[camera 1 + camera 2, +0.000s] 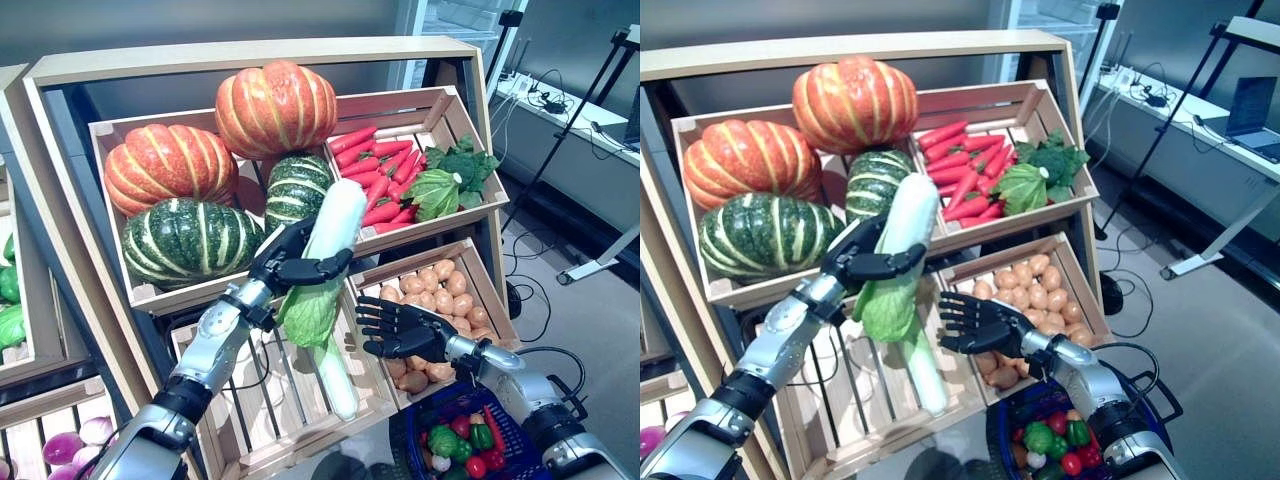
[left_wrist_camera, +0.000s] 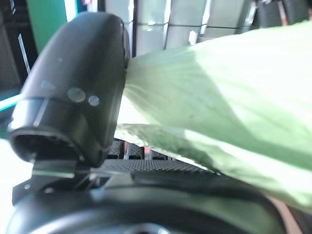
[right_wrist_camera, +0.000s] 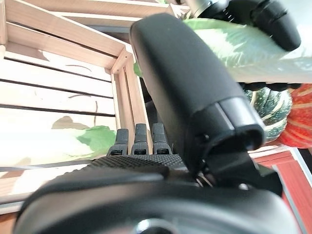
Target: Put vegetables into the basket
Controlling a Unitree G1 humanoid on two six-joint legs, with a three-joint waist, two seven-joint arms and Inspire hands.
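Note:
My left hand (image 1: pixel 285 262) is shut on a long Chinese cabbage with green leaves (image 1: pixel 335 222), held tilted in the air in front of the wooden stand. The leaves (image 2: pixel 219 122) show close past the thumb in the left wrist view. My right hand (image 1: pixel 400 328) is open with straight fingers just to the right of the cabbage's leaves, above a crate. The blue basket (image 1: pixel 520 440) stands on the floor at the lower right and holds red and green vegetables (image 1: pixel 460 440).
The wooden stand (image 1: pixel 250 60) with its crates rises behind both hands. A second Chinese cabbage (image 1: pixel 335 375) lies in the slatted lower crate (image 1: pixel 270 410) under the held one. Black stands and cables (image 1: pixel 560 130) are on the floor to the right.

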